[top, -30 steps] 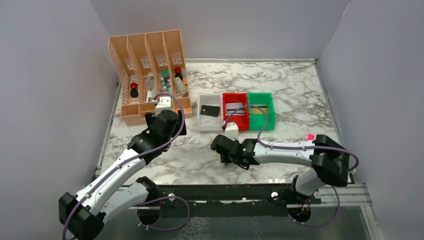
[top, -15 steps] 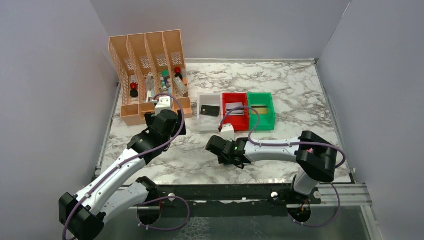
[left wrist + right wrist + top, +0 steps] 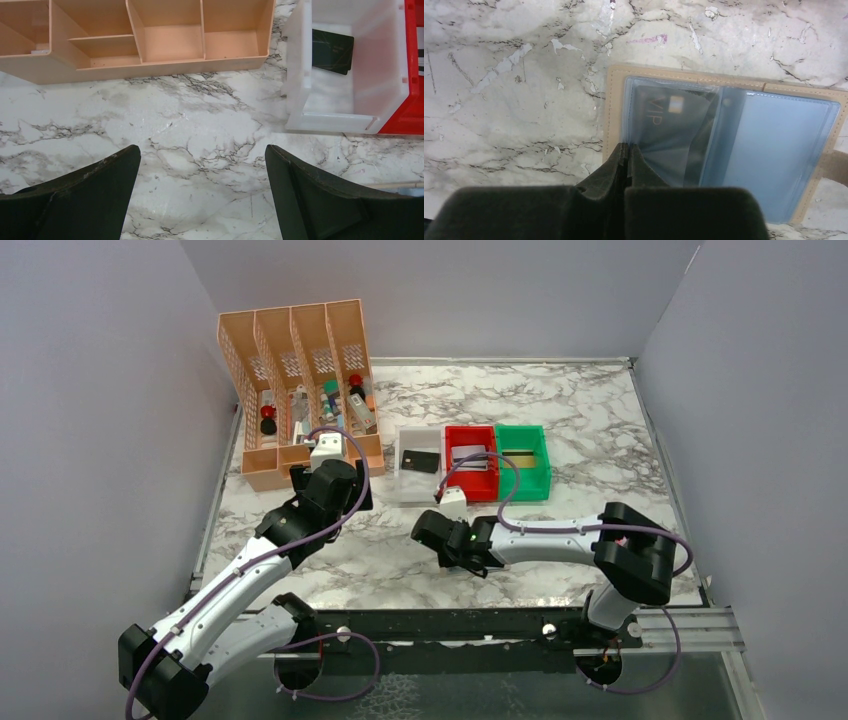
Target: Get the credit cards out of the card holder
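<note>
Right pincer closed at the edge of the card holder.
Jaws parted a moment ago are now shut beside the sleeved dark card on the table; withdrawal seems prepared. Left pincer is held wide open.

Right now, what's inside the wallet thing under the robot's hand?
Inside the card holder, one pocket holds a dark card marked VIP, seen through clear plastic. The other pocket looks plain blue. The shut right gripper covers the card's lower edge; anything behind the card is hidden.
</note>
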Available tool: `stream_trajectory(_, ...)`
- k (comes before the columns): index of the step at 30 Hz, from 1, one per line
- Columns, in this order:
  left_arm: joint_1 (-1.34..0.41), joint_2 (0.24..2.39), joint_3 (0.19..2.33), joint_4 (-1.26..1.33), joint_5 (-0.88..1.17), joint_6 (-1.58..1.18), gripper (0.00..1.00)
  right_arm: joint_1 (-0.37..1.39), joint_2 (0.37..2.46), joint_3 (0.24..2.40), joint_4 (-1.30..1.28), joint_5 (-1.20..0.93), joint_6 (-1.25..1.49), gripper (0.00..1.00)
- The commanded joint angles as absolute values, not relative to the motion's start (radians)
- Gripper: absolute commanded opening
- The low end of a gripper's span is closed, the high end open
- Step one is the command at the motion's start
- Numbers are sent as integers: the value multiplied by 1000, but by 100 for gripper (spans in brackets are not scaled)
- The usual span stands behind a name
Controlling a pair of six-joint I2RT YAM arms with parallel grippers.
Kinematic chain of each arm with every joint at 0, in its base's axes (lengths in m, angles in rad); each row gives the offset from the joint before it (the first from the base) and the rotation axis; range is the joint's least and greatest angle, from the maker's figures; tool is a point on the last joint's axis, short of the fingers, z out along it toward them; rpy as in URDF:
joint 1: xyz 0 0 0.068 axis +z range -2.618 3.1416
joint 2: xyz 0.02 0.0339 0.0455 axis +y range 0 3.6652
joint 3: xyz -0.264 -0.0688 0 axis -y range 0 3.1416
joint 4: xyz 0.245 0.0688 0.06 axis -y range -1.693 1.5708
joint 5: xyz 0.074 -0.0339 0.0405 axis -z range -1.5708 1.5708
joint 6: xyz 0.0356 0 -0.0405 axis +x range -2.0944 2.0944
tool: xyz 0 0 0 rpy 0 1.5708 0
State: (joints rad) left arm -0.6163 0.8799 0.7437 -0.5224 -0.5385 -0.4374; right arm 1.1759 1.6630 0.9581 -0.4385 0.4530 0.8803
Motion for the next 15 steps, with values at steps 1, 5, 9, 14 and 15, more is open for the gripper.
stream_trajectory(1, -612, 877, 735, -521, -525, -441, 99, 1167, 1634, 928, -418, 428, 850, 1)
stream_trajectory(5, -612, 878, 736, -521, -525, -441, 99, 1166, 1585, 922, -387, 409, 832, 1)
stream_trajectory(9, -612, 879, 737, -520, -525, -441, 99, 1155, 1527, 900, -347, 379, 823, 1)
stream_trajectory(14, -612, 881, 737, -521, -520, -440, 99, 1128, 1466, 855, -295, 323, 821, 1)
stream_trajectory(15, -612, 881, 736, -519, -519, -440, 99, 1121, 1456, 843, -282, 309, 821, 1)
